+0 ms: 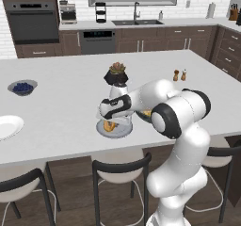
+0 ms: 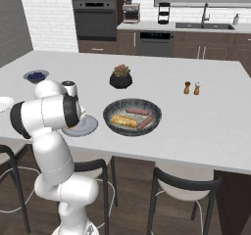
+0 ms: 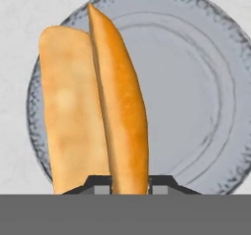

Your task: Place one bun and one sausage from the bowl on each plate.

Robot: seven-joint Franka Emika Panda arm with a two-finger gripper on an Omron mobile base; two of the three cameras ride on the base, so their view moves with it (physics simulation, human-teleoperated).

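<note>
My gripper (image 3: 130, 182) is shut on a golden split bun (image 3: 98, 106), which hangs lengthwise just over the plain grey plate (image 3: 186, 97). From the left base view the gripper (image 1: 111, 122) sits low over that plate (image 1: 123, 133) near the island's front edge, with the bun (image 1: 109, 126) under it. To the right stands the wide dark bowl (image 2: 111, 112), holding another bun (image 2: 123, 121) and two sausages (image 2: 137, 111). The white plate (image 1: 7, 126) lies at the far left.
A small grey bowl of blueberries (image 1: 22, 87) stands at the left. A black succulent pot (image 1: 116, 74) is behind the grey plate, and two shakers (image 1: 179, 75) are further right. Dark-framed stools (image 1: 120, 166) stand under the counter's front edge.
</note>
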